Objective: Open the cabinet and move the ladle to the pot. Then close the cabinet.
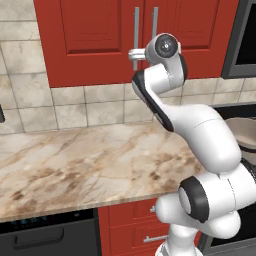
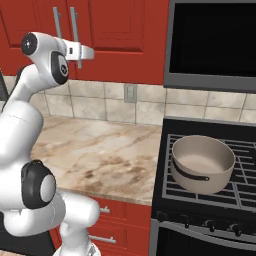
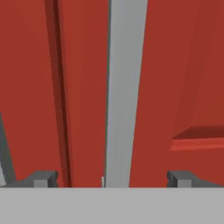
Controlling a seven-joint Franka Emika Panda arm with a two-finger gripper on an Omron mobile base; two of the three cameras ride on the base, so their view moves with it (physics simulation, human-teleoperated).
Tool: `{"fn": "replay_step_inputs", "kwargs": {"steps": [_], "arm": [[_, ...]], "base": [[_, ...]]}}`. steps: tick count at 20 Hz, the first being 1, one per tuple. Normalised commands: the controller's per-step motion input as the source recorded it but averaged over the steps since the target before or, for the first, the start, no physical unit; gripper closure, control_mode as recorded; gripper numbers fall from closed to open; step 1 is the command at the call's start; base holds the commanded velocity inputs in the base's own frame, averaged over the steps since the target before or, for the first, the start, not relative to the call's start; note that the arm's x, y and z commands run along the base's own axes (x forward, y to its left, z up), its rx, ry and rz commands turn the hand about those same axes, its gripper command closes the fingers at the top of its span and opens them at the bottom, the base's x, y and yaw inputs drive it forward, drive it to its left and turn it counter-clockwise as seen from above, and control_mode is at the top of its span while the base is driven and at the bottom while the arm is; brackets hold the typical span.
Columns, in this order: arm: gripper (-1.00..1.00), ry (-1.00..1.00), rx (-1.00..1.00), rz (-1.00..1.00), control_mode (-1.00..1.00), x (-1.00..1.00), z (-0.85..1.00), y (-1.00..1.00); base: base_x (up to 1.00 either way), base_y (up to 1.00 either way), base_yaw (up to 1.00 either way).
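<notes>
1. The red cabinet (image 1: pixel 95 40) filled the top of the left base view, both panelled doors shut, with its two silver bar handles side by side near the upper centre.
2. The gripper (image 3: pixel 111 179) was raised to the doors; in the hand view its fingers (image 3: pixel 43 178) stood spread wide, one at the lower left and one at the lower right, pinching nothing.
3. The right door's handle (image 3: pixel 124 87) ran as a grey vertical bar up the middle of the hand view, between the two fingertips and apart from both.
4. In the right base view the gripper (image 2: pixel 85 51) sat at the upper left, up against the handles.
5. The grey pot (image 2: pixel 202 164) stood on the stove grate (image 2: pixel 240 195) at the lower right of that view, well apart from the gripper.
6. The marble counter (image 1: pixel 75 160) crossed the middle of the left base view.
</notes>
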Motion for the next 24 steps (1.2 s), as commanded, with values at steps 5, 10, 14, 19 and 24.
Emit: {"fn": "replay_step_inputs", "kwargs": {"steps": [5,10,14,19,24], "arm": [[-1.00,0.00,0.00,0.00,-1.00,0.32,0.00,0.00],[-1.00,0.00,0.00,0.00,-1.00,0.38,0.00,0.00],[-1.00,0.00,0.00,0.00,-1.00,0.39,0.00,0.00],[-1.00,0.00,0.00,0.00,-1.00,0.47,0.00,0.00],[1.00,0.00,0.00,0.00,-1.00,0.54,0.00,0.00]], "base": [[0.00,0.00,0.00],[0.00,0.00,0.00],[0.00,0.00,0.00],[0.00,0.00,0.00],[0.00,0.00,0.00]]}}
